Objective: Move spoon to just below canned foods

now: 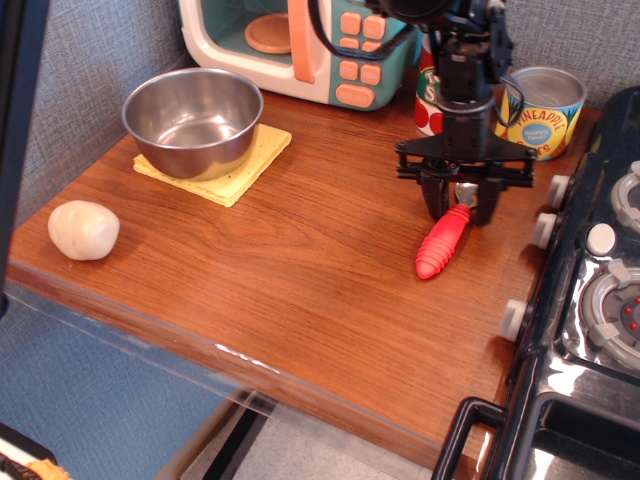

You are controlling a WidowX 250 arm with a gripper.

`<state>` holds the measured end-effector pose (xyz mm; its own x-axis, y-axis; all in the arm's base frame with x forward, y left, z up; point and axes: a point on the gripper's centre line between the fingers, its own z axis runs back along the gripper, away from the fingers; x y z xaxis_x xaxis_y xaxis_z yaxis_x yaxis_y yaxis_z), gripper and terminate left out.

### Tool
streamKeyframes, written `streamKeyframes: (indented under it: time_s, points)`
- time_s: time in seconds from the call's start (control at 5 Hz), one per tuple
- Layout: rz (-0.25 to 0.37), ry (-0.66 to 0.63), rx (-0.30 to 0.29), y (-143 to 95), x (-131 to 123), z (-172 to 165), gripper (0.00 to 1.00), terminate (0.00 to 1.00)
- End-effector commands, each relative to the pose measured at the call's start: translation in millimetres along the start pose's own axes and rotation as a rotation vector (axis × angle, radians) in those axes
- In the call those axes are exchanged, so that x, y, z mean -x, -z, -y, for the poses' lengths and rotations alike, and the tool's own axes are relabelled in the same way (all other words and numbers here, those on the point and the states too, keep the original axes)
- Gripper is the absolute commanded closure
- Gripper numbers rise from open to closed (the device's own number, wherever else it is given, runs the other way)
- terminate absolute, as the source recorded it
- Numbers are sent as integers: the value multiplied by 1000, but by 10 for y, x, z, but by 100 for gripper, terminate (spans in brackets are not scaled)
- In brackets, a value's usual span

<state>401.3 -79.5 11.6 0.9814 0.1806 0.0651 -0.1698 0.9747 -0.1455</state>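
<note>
Steel bowl [192,118] on yellow cloth [240,166], toy microwave [300,45], whitish, perhaps dough, ball [83,229]

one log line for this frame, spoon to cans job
phase: placing | gripper: low over table, around spoon at bowl end | spoon: red handle on wood, below canned foods | release: not confirmed
</note>
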Motion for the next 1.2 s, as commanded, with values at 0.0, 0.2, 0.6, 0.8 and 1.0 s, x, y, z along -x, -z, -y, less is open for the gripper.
streamKeyframes:
  time_s: [0.0, 0.2, 0.6, 0.8, 1.0]
  points:
    - [97, 54, 61, -554, 172, 133, 0, 0]
    - [161, 73, 78, -1059, 307, 141, 0, 0]
    - [143, 206, 23, -1591, 806, -134, 0, 0]
    - [116, 229, 28, -1518, 907, -318, 0, 0]
    - [111, 213, 7, -1508, 946, -491, 0, 0]
